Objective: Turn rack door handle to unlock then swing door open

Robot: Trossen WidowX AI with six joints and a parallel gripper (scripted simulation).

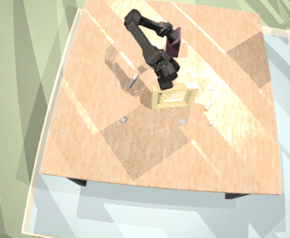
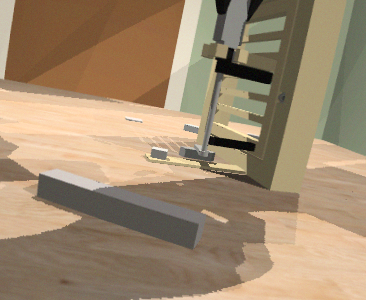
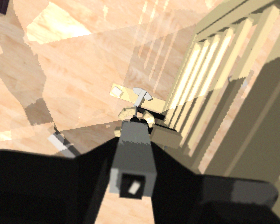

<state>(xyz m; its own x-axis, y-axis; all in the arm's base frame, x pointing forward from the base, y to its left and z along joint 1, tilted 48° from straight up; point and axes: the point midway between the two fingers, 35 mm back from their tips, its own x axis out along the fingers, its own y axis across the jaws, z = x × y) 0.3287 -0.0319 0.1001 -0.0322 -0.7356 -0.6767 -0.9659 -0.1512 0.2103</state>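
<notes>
The cream rack (image 1: 154, 104) (image 2: 310, 100) stands upright on the table, with a slatted panel (image 2: 275, 65) (image 3: 206, 65). The door's upright handle is a thick grey grip (image 2: 231, 27) (image 3: 134, 145) above a thin rod (image 2: 212, 112). Black brackets (image 2: 245, 71) (image 2: 232, 144) join the rod side to the slatted panel. My gripper (image 1: 165, 85) (image 2: 238, 14) (image 3: 133, 143) is shut on the grip, with a dark finger on each side. In the top view the arm covers the handle. The door's exact angle and how far the handle is turned are hard to tell.
A long grey bar (image 1: 133, 81) (image 2: 118, 207) (image 3: 61, 144) lies on the table (image 1: 85, 159) beside the rack. Small grey blocks (image 1: 123, 120) (image 1: 183, 121) (image 1: 208, 105) lie around the rack. The purple arm base (image 1: 174, 47) stands behind it.
</notes>
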